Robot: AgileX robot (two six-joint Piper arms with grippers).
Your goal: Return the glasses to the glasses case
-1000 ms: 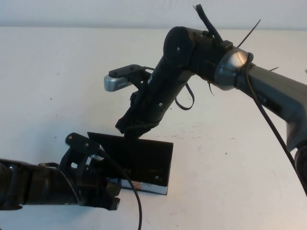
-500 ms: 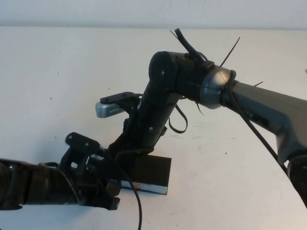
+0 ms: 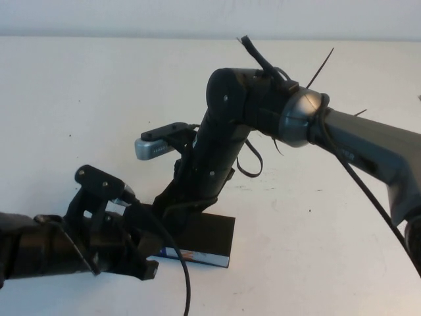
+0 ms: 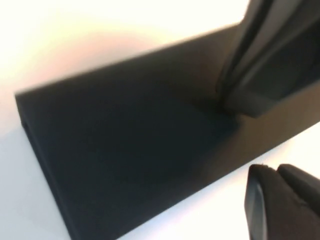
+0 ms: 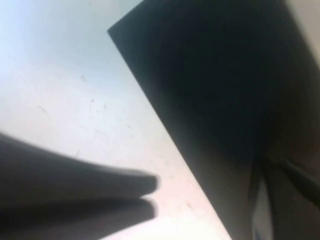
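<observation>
The glasses case (image 3: 214,237) lies on the white table, its flat black lid down and its white printed side facing front. The lid fills part of the left wrist view (image 4: 130,145) and the right wrist view (image 5: 215,85). The glasses are hidden. My right gripper (image 3: 172,209) is shut, its tip pressed on the lid near the case's left part; it also shows in the left wrist view (image 4: 240,102). My left gripper (image 3: 146,266) is shut and empty, low beside the case's front left edge. It does not touch the case in its own view (image 4: 275,175).
The white table (image 3: 316,224) spreads bare around the case to the back, left and right. The right arm's forearm and wrist camera (image 3: 158,146) hang over the case. Loose cable ties stick out from the right arm's elbow (image 3: 263,59).
The lid has come down from a raised, tilted position to flat under my right gripper. My left gripper has risen a little.
</observation>
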